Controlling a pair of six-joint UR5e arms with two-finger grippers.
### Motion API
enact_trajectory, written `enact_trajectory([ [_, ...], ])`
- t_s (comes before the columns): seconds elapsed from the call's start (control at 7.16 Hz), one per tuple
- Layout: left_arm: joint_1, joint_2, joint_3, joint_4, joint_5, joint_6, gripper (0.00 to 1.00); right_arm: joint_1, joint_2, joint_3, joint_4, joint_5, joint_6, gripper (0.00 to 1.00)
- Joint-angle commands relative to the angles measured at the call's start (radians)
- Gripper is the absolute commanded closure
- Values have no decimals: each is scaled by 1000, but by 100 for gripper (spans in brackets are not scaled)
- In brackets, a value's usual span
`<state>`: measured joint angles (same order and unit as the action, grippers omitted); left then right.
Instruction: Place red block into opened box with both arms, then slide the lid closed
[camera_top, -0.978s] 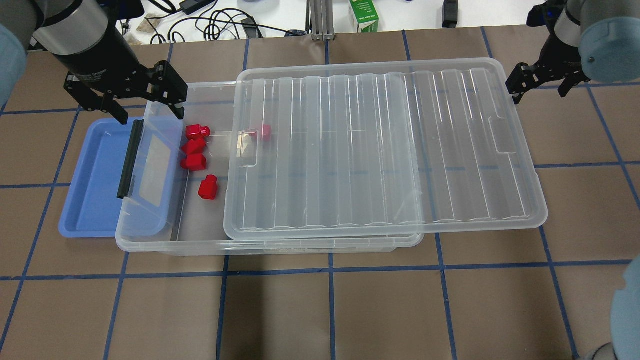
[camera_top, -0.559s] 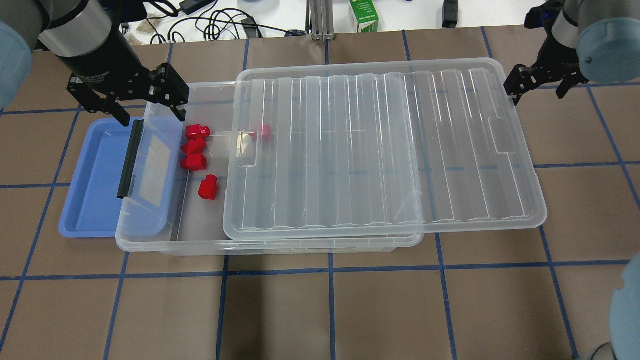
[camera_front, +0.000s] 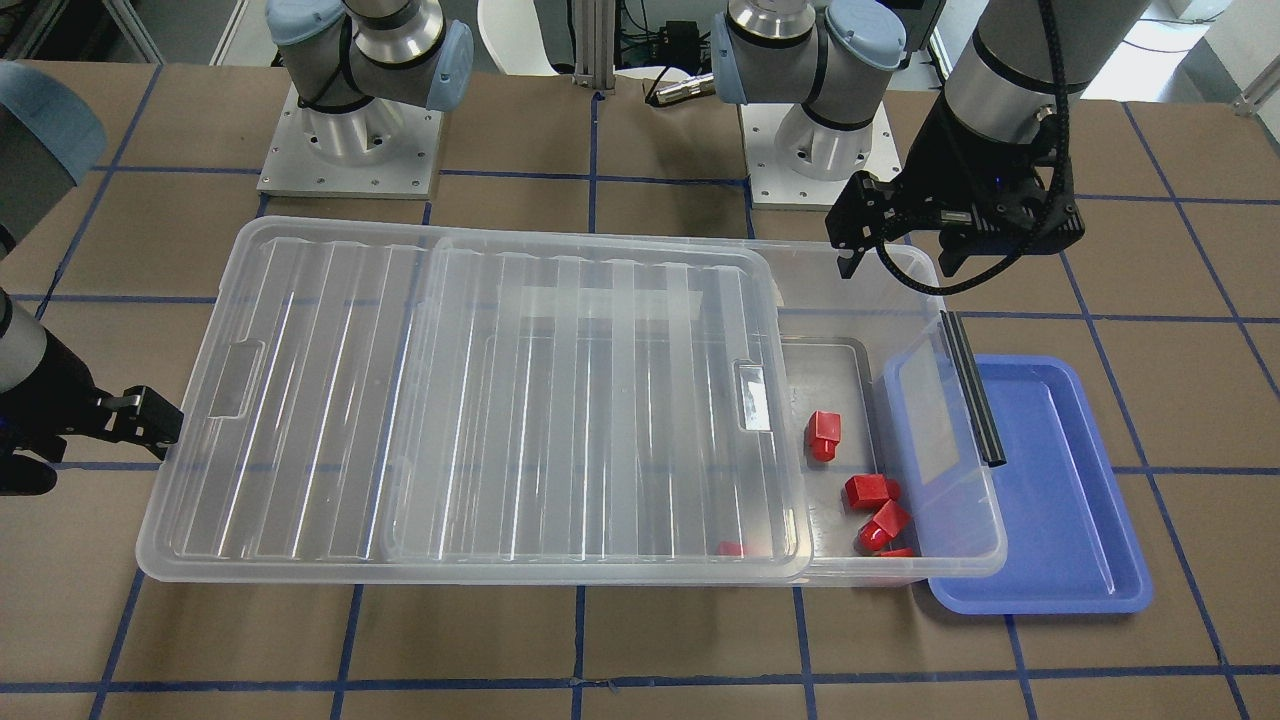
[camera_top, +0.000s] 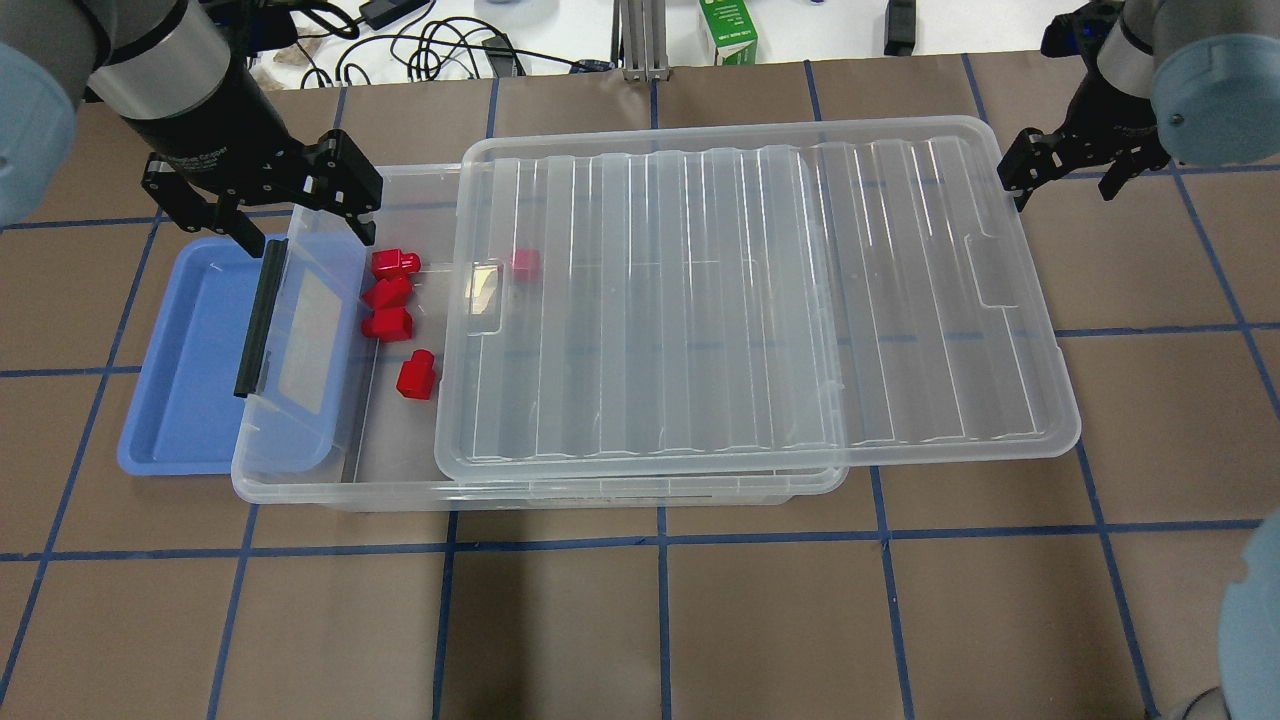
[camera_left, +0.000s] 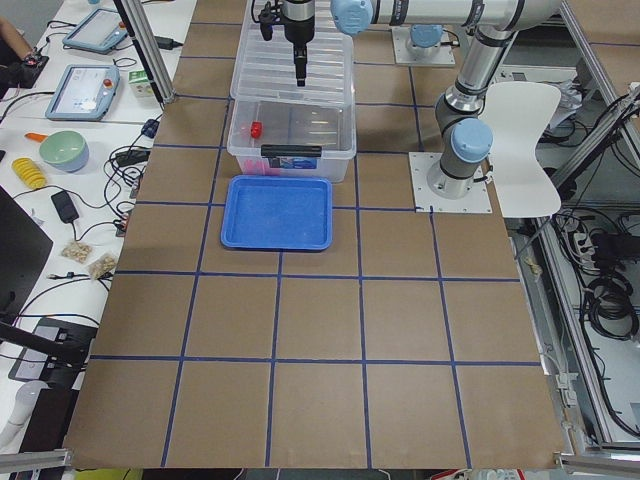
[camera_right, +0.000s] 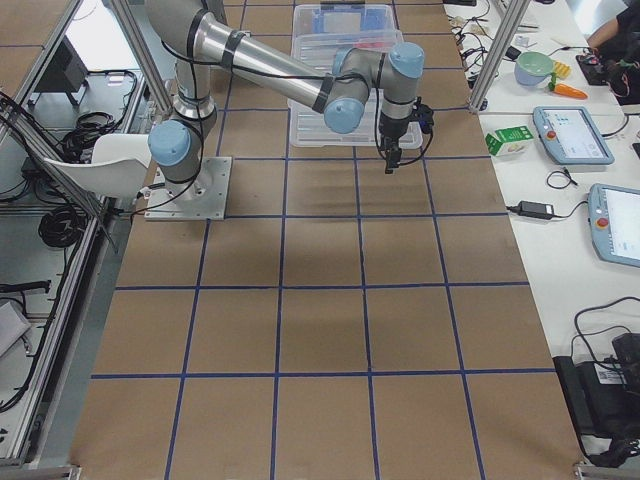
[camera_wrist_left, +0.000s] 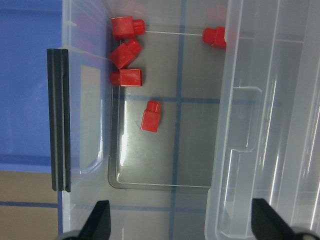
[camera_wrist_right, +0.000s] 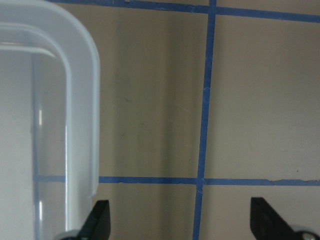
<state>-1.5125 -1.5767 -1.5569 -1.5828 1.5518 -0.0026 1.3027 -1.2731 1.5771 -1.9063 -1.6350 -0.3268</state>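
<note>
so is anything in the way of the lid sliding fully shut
No; the left gripper, open above the box's far uncovered corner, is well above the lid's path. The red blocks lie low on the box floor.

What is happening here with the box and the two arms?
Five red blocks lie in the box, four in its uncovered left end and one under the edge of the lid. The lid covers most of the box but overhangs on the right, so it is not yet closed. The right gripper, open, sits at the lid's far right corner, apparently to push it. The left gripper, open and empty, hovers over the box's far left corner.
</note>
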Motion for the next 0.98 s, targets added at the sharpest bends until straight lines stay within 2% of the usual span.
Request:
enact_trajectory([
  [0.0, 0, 0, -2, 1, 1, 0, 0, 1, 0, 0, 10, 6, 0, 0],
  [0.84, -6, 1, -2, 1, 1, -4, 0, 33, 6, 1, 35, 27, 15, 0],
])
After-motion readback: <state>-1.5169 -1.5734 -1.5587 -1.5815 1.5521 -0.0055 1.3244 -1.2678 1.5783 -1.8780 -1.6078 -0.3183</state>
